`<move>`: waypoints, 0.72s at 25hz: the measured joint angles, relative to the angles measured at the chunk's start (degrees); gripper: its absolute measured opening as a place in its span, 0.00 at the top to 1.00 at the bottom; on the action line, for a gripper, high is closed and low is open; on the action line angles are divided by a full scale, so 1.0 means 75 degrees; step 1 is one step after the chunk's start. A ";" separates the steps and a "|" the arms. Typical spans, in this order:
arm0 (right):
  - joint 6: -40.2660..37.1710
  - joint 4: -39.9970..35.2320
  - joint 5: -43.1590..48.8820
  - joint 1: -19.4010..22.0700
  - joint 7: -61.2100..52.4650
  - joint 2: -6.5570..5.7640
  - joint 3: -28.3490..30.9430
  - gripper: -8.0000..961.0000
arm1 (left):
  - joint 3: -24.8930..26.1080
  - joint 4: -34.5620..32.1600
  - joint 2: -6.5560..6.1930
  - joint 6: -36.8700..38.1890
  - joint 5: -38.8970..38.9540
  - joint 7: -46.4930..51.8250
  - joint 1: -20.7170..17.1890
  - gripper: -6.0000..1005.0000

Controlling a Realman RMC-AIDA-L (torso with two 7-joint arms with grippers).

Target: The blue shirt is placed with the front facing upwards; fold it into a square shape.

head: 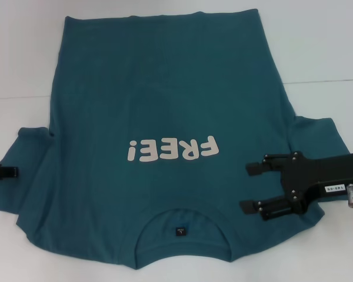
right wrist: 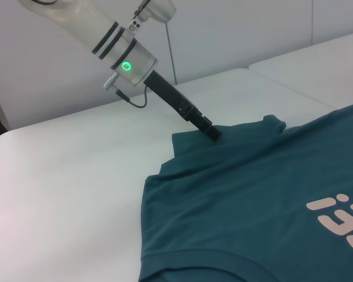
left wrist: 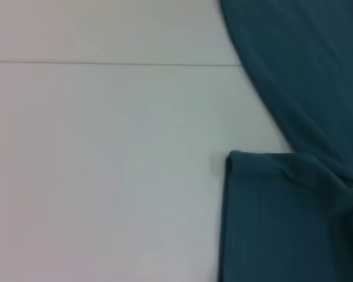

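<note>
Blue shirt [head: 159,106] face-up, collar toward robot, long axis running straight away.

Shirt flat on bench, one pincer at each side.
Blue shirt [head: 159,117] fills frame centre, collar at bottom edge, hem at top. Left pincer [head: 12,172] at mid-left sleeve edge; right pincer [head: 252,187] over lower-right chest. Bench [head: 317,41] bare upper right.

Head camera looks steeply down; both wrist cameras, lower, share the blue shirt's [head: 159,117] left sleeve [left wrist: 270,217].
</note>
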State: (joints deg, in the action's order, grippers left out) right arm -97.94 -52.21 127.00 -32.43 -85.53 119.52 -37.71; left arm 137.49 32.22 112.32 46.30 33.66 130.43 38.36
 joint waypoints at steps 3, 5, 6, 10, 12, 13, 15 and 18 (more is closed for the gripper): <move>0.0002 -0.0007 0.0000 0.0000 -0.0005 0.0000 0.0000 0.02 | -0.0033 0.0000 0.0022 0.0068 -0.0004 0.0000 0.0048 0.28; 0.0005 -0.0009 0.0000 0.0000 -0.0006 0.0000 0.0000 0.02 | -0.0051 -0.0001 0.0029 0.0127 -0.0005 0.0000 0.0075 0.28; 0.0005 -0.0010 0.0001 0.0000 -0.0006 0.0000 0.0000 0.02 | -0.0061 0.0004 0.0032 0.0180 -0.0003 0.0000 0.0087 0.28; 0.0005 -0.0019 0.0000 0.0000 -0.0008 0.0000 0.0000 0.02 | -0.0060 0.0083 0.0039 0.0413 0.0044 0.0000 0.0098 0.28; 0.0005 -0.0024 0.0000 0.0000 -0.0009 0.0000 0.0000 0.02 | -0.0034 0.0155 0.0041 0.0489 0.0048 0.0024 0.0104 0.29; 0.0005 -0.0025 0.0000 0.0000 -0.0010 0.0000 0.0000 0.02 | -0.0022 0.0185 0.0041 0.0515 0.0056 0.0039 0.0106 0.30; 0.0005 -0.0026 0.0000 0.0000 -0.0010 0.0000 0.0000 0.02 | -0.0009 0.0212 0.0037 0.0552 0.0073 0.0047 0.0108 0.32; 0.0005 -0.0035 0.0000 0.0000 -0.0011 0.0001 0.0000 0.02 | -0.0025 0.0201 0.0031 0.0555 0.0071 0.0031 0.0112 0.34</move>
State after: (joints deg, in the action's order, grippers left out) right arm -97.91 -52.47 127.00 -32.43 -85.60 119.53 -37.71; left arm 137.30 33.72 112.55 50.47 34.19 130.66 39.20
